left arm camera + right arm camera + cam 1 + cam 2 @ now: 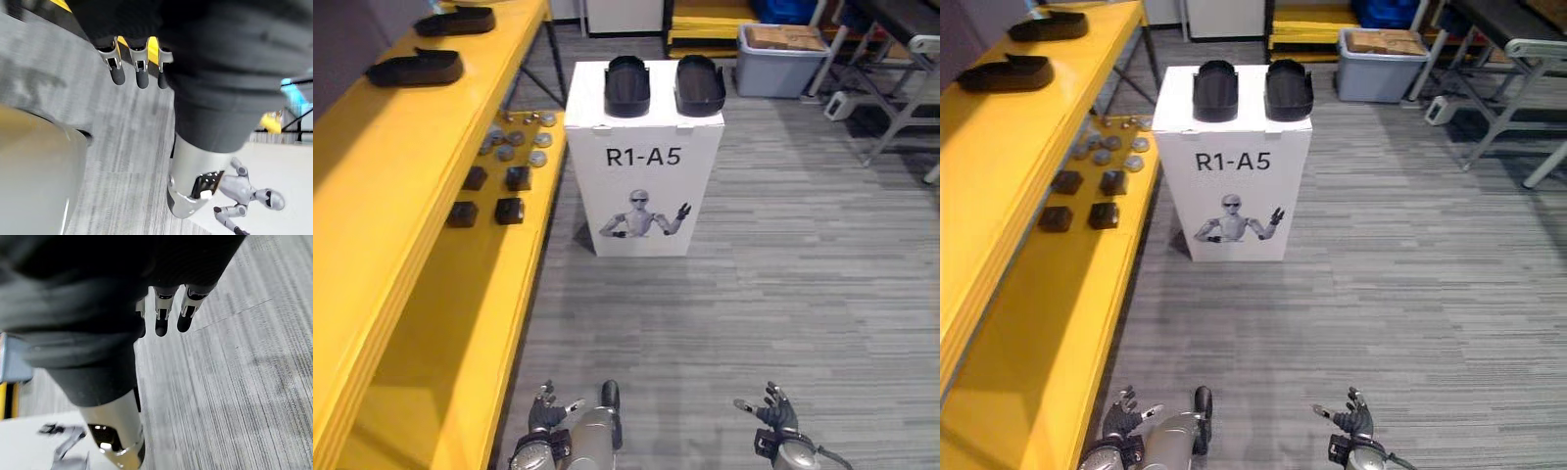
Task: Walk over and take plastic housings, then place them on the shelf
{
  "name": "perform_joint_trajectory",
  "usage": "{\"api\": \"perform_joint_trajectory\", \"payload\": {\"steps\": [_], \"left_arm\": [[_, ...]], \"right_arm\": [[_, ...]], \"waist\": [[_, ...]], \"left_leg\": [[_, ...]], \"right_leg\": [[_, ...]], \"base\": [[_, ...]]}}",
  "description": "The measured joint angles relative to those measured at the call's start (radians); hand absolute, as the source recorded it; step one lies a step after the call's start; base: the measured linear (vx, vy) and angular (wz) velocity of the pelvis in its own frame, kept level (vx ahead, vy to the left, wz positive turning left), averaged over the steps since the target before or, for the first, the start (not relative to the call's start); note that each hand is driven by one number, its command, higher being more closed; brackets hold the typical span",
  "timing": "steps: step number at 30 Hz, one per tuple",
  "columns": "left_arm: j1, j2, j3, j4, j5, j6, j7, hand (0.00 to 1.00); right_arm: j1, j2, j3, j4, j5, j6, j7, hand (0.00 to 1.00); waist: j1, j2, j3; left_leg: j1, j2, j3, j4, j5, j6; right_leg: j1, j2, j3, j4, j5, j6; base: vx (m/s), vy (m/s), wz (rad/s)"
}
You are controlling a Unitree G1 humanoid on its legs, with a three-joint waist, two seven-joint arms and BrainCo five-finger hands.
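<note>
Two black plastic housings, the left housing [627, 85] and the right housing [699, 84], sit side by side on top of a white box [644, 186], well ahead of both hands; their long axes run away from the robot. The left hand [546, 411] and right hand [771, 411] hang low and near the body, fingers loosely spread, holding nothing; each lines up roughly with the housing on its own side. The yellow shelf [372, 196] runs along the left, bearing two more housings [416, 68] on its top tier; I judge a walk forward comes first.
</note>
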Motion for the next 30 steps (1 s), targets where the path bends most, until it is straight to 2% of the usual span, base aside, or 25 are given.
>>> {"api": "perform_joint_trajectory", "payload": {"steps": [2,3,4,5,6,7,8,9,10,11,12,13,14,15,16,17,18,19,20,21,23,25,26,27,30], "left_arm": [[-0.002,0.007,-0.004,0.019,0.0,0.0,0.0,0.0],[-0.002,0.018,-0.013,0.021,0.001,0.003,0.001,0.0],[-0.002,0.025,-0.025,0.021,0.001,0.004,0.001,0.0],[0.0,0.033,-0.041,0.021,0.001,0.008,0.004,0.0],[-0.001,0.039,-0.041,0.021,0.001,0.007,0.008,0.0],[-0.006,0.043,-0.042,0.02,0.001,0.007,0.014,0.0],[-0.015,0.047,-0.042,0.02,0.001,0.007,0.019,0.0],[-0.018,0.049,-0.042,0.02,0.001,0.006,0.02,0.0],[-0.024,0.051,-0.042,0.02,0.001,0.006,0.02,0.0],[-0.024,0.055,-0.043,0.021,0.001,0.007,0.02,0.0],[-0.024,0.059,-0.044,0.022,0.001,0.006,0.02,0.0],[-0.024,0.061,-0.046,0.026,0.001,0.006,0.02,0.0],[-0.025,0.058,-0.048,0.037,0.002,0.006,0.02,0.0],[-0.029,0.049,-0.051,0.056,0.004,0.007,0.019,0.0],[-0.033,0.037,-0.051,0.059,0.023,0.007,0.018,0.0],[-0.032,0.027,-0.049,0.058,0.027,0.007,0.018,0.0],[-0.031,0.004,-0.036,0.058,0.038,0.007,0.019,0.0],[-0.031,-0.009,-0.038,0.057,0.039,0.006,0.02,0.0],[-0.029,-0.015,-0.039,0.052,0.039,0.006,0.018,0.0],[-0.027,-0.027,-0.039,0.05,0.039,0.005,0.019,0.0],[-0.029,-0.041,-0.04,0.049,0.038,0.005,0.018,0.0],[-0.033,-0.038,-0.039,0.047,0.037,0.002,0.019,0.0],[-0.032,-0.039,-0.039,0.047,0.037,0.001,0.02,0.0],[-0.028,-0.046,-0.041,0.053,0.037,0.001,0.02,0.0],[-0.03,-0.021,-0.049,0.064,0.037,0.0,0.02,0.0]], "right_arm": [[-0.004,0.005,-0.001,0.03,0.0,0.001,0.002,0.0],[0.002,0.008,0.001,0.031,-0.005,0.001,0.005,0.0],[0.002,0.01,0.001,0.033,-0.007,0.002,0.006,0.0],[0.003,0.01,0.001,0.037,-0.009,0.005,0.006,0.0],[0.006,0.01,0.004,0.038,-0.009,0.005,0.007,0.0],[0.002,0.006,0.02,0.038,-0.01,0.005,0.006,0.0],[-0.006,0.006,0.029,0.038,-0.015,0.005,0.008,0.0],[-0.01,0.006,0.035,0.039,-0.016,0.004,0.008,0.0],[-0.015,0.004,0.04,0.041,-0.017,0.004,0.011,0.0],[-0.016,0.003,0.039,0.043,-0.017,0.005,0.013,0.0],[-0.015,0.002,0.038,0.043,-0.017,0.004,0.013,0.0],[-0.006,-0.001,0.038,0.052,-0.017,0.005,0.013,0.0],[0.001,-0.004,0.037,0.061,-0.017,0.005,0.013,0.0],[-0.006,-0.013,0.035,0.067,-0.018,0.008,0.013,0.0],[-0.014,-0.015,0.032,0.061,-0.018,0.008,0.013,0.0],[-0.014,-0.018,0.031,0.061,-0.018,0.008,0.013,0.0],[-0.006,-0.021,0.036,0.053,-0.018,0.008,0.013,0.0],[0.004,-0.018,0.042,0.037,-0.018,0.008,0.013,0.0],[0.006,-0.015,0.041,0.028,-0.017,0.007,0.012,0.0],[0.013,-0.012,0.039,0.017,-0.017,0.005,0.01,0.0],[0.007,-0.012,0.034,0.011,-0.014,-0.002,0.005,0.0],[-0.001,-0.014,0.027,0.017,-0.015,-0.002,0.004,0.0],[0.001,-0.015,0.015,0.017,-0.015,-0.002,0.004,0.0],[0.005,-0.024,0.006,0.018,-0.015,-0.002,0.003,0.0],[0.033,-0.001,-0.002,0.029,-0.017,0.001,0.0,0.0]], "waist": [[-0.003,-0.01,0.001],[-0.014,-0.019,0.005],[-0.024,-0.02,0.006],[-0.028,-0.019,0.006],[-0.031,-0.015,0.003],[-0.031,-0.012,0.004],[-0.036,-0.002,0.007],[-0.039,0.003,0.01],[-0.045,0.012,0.015],[-0.059,0.012,0.015],[-0.063,0.011,0.014],[-0.07,0.012,0.012],[-0.073,0.011,0.008],[-0.057,0.041,0.005],[-0.054,0.041,0.004],[-0.057,0.046,0.004],[-0.067,0.055,0.003],[-0.069,0.056,0.004],[-0.063,0.057,0.003],[-0.049,0.055,0.001],[-0.034,0.052,-0.003],[-0.025,0.062,-0.007],[-0.026,0.069,-0.011],[-0.03,0.105,-0.022],[-0.031,0.065,-0.025]], "left_leg": [[0.064,-0.027,0.026,0.013,-0.065,0.026],[0.125,-0.053,0.027,0.008,-0.105,0.043],[0.159,-0.062,0.024,0.007,-0.124,0.051],[0.234,-0.071,0.019,-0.008,-0.154,0.062],[0.31,-0.071,0.013,-0.049,-0.165,0.064],[0.365,-0.064,0.006,-0.09,-0.165,0.063],[0.419,-0.042,-0.009,-0.134,-0.164,0.062],[0.441,-0.029,-0.011,-0.151,-0.164,0.061],[0.476,-0.002,-0.014,-0.171,-0.164,0.051],[0.507,0.028,-0.033,-0.181,-0.176,0.02],[0.523,0.037,-0.037,-0.186,-0.187,-0.004],[0.55,0.053,-0.042,-0.192,-0.207,-0.04],[0.566,0.067,-0.046,-0.191,-0.218,-0.058],[0.569,0.104,-0.045,-0.184,-0.211,-0.081],[0.554,0.102,-0.053,-0.141,-0.161,-0.132],[0.541,0.103,-0.058,-0.101,-0.138,-0.143],[0.482,0.112,-0.07,0.053,-0.083,-0.141],[0.391,0.146,-0.064,0.27,-0.026,-0.148],[0.356,0.166,-0.044,0.346,-0.045,-0.156],[0.312,0.196,0.0,0.41,-0.101,-0.156],[0.257,0.204,0.042,0.329,-0.135,-0.15],[0.232,0.189,0.048,0.085,-0.122,-0.139],[0.236,0.178,0.046,-0.041,-0.079,-0.121],[0.23,0.176,0.025,-0.169,0.065,-0.1],[0.294,0.122,0.034,-0.245,0.068,-0.078]], "right_leg": [[-0.094,-0.042,0.019,0.296,0.014,0.04],[-0.181,-0.083,0.018,0.544,0.106,0.136],[-0.222,-0.097,0.016,0.663,0.127,0.147],[-0.285,-0.118,0.002,0.807,0.115,0.131],[-0.343,-0.133,-0.042,0.847,0.091,0.098],[-0.383,-0.133,-0.081,0.814,0.075,0.075],[-0.426,-0.122,-0.141,0.715,0.059,0.053],[-0.447,-0.115,-0.164,0.651,0.054,0.048],[-0.481,-0.094,-0.187,0.487,0.058,0.046],[-0.504,-0.066,-0.174,0.263,0.101,0.045],[-0.509,-0.056,-0.17,0.179,0.153,0.044],[-0.494,-0.035,-0.16,0.112,0.304,0.032],[-0.478,-0.017,-0.152,0.1,0.37,-0.038],[-0.479,0.013,-0.151,0.123,0.37,-0.04],[-0.473,0.008,-0.152,0.145,0.321,-0.051],[-0.454,0.006,-0.158,0.138,0.308,-0.055],[-0.389,0.008,-0.179,0.092,0.295,-0.052],[-0.301,0.014,-0.199,0.017,0.295,-0.054],[-0.263,0.021,-0.205,-0.012,0.297,-0.057],[-0.202,0.03,-0.204,-0.054,0.297,-0.058],[-0.151,0.029,-0.2,-0.101,0.297,-0.057],[-0.127,0.029,-0.183,-0.125,0.293,-0.049],[-0.127,0.031,-0.177,-0.124,0.287,-0.038],[-0.122,0.051,-0.172,-0.122,0.272,-0.013],[-0.106,0.003,-0.166,-0.123,0.251,0.021]], "base": [[0.68,0.213,-0.22],[0.44,0.136,0.07],[0.55,0.104,0.17],[0.54,0.05,0.15],[0.65,0.049,0.11],[0.64,-0.028,0.16],[0.54,-0.057,0.2],[0.64,-0.108,0.24],[0.53,-0.144,0.33],[0.54,-0.167,0.39],[0.57,-0.212,0.48],[0.49,-0.187,0.35],[0.6,-0.24,0.09],[0.56,-0.258,-0.1],[0.54,-0.271,-0.13],[0.57,-0.322,0.23],[0.44,-0.247,0.49],[0.47,-0.269,0.47],[0.34,-0.163,0.22],[0.33,-0.131,-0.04],[0.29,-0.011,-0.13],[0.26,0.102,-0.24],[0.21,0.168,-0.2],[0.16,0.161,-0.03],[0.19,0.173,0.06]]}}
